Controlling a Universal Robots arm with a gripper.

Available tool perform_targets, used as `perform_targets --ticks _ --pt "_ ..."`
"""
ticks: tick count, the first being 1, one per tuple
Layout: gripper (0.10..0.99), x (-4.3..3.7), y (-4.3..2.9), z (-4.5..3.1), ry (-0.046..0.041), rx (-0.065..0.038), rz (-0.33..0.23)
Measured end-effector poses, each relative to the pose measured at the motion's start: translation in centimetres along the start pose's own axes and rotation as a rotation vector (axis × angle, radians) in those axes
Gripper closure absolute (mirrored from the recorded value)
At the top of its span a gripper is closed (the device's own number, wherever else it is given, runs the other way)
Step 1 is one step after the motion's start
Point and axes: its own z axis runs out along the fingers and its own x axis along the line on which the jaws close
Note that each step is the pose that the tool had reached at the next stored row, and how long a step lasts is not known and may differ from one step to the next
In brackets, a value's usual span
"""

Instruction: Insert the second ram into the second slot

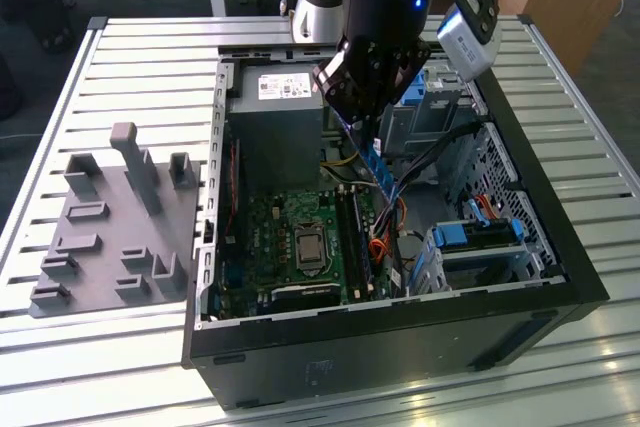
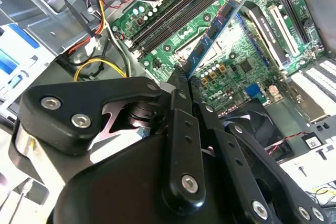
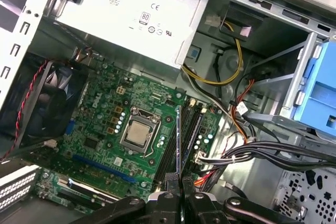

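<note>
My gripper [image 1: 372, 137] is shut on the second ram [image 1: 380, 165], a thin blue stick that hangs tilted inside the open computer case [image 1: 400, 332]. In the second wrist view the ram [image 2: 215, 27] reaches out from the black fingers [image 2: 178, 103] over the green motherboard [image 2: 247, 66], beside the long black memory slots [image 2: 168, 19]. The first wrist view shows the ram [image 3: 178, 140] edge-on above the slots [image 3: 190, 129], held at the gripper [image 3: 178, 181]. It hovers above the board, apart from the slots [image 1: 355, 237]. Whether a slot holds a stick cannot be told.
A grey power supply [image 1: 280, 112] fills the case's far end. Loose cables [image 1: 405, 197] run beside the slots, toward the blue drive caddy [image 1: 480, 237]. The processor socket [image 1: 308, 247] sits next to the slots. A grey fixture block [image 1: 120, 217] stands at the exterior view's left.
</note>
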Motion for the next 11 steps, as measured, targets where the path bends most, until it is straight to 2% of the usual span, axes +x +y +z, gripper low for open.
perform_targets --ticks 11 --pt "0.949 0.00 0.00 0.00 -0.0012 0.000 0.032"
